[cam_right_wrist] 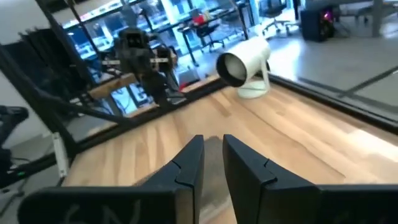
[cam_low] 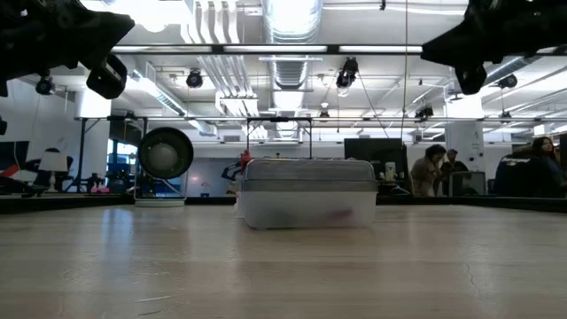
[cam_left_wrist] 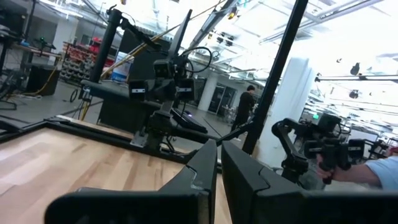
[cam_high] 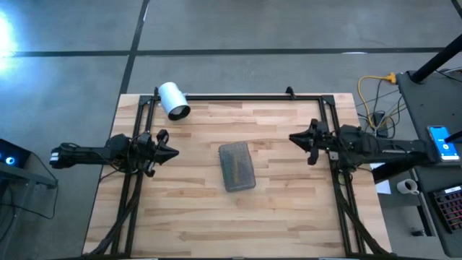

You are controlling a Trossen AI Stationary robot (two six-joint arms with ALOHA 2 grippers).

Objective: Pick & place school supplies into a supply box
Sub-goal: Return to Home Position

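The butcher-block table [cam_high: 289, 209] fills the high view, with a black metal frame [cam_high: 238, 96] running along its far edge and down both sides. The left arm reaches in from the left side, and its left gripper [cam_high: 173, 152] hangs above the wood, well apart from the box. In its wrist view the fingers [cam_left_wrist: 202, 171] are pressed almost flush together and hold nothing. The right arm mirrors it from the other side. The right gripper [cam_high: 291, 137] is likewise raised, and its fingers [cam_right_wrist: 189, 163] seem all but together, with only a slim gap showing and nothing gripped.

The supply box [cam_high: 237, 165] lies near the middle of the table between the two grippers, touching neither and turned slightly askew to the planks. Its grey textured lid [cam_low: 308, 170] is down over cloudy translucent walls. A faint pinkish smudge [cam_low: 341, 215] shows through the wall, but the contents are too blurred to name.

A white cylinder [cam_high: 173, 100] stands at the far left corner.
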